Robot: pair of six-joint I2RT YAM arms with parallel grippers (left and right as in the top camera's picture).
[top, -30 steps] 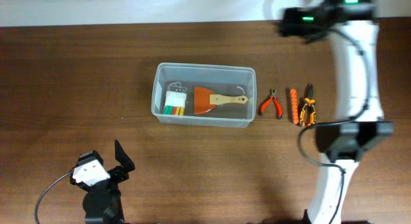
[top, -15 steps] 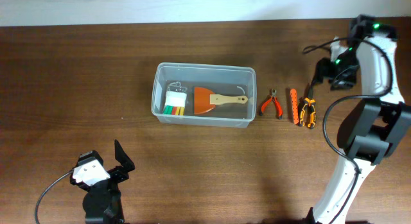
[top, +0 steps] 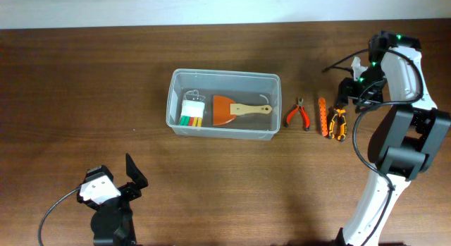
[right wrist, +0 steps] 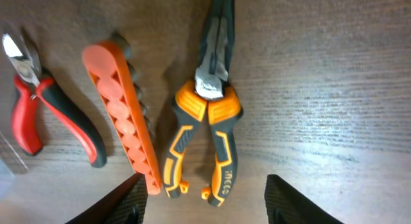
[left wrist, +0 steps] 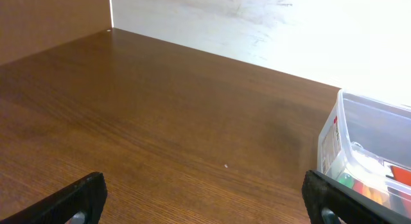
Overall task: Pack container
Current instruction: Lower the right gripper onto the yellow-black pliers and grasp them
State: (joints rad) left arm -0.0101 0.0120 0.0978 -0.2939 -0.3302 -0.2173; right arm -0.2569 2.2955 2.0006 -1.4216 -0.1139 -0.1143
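The clear plastic container (top: pixel 223 113) sits mid-table, holding a white packet with coloured strips (top: pixel 192 111) and an orange scraper with a wooden handle (top: pixel 238 110). Its corner shows in the left wrist view (left wrist: pixel 369 153). To its right lie red pliers (top: pixel 298 114), an orange bit holder (top: pixel 323 116) and orange-black long-nose pliers (top: pixel 339 119). My right gripper (top: pixel 350 87) is open and hovers just above these tools; the wrist view shows the long-nose pliers (right wrist: pixel 209 128), bit holder (right wrist: pixel 125 115) and red pliers (right wrist: pixel 38 108) between and ahead of its fingers (right wrist: pixel 204 205). My left gripper (top: pixel 130 177) is open and empty at the front left.
The table's far edge meets a white wall (left wrist: pixel 257 25). A brown panel (left wrist: pixel 51 18) stands at the left in the left wrist view. Bare wood surrounds the left gripper.
My right arm has swung down from the far edge to just above the tools right of the container. The left arm and all objects have not moved.
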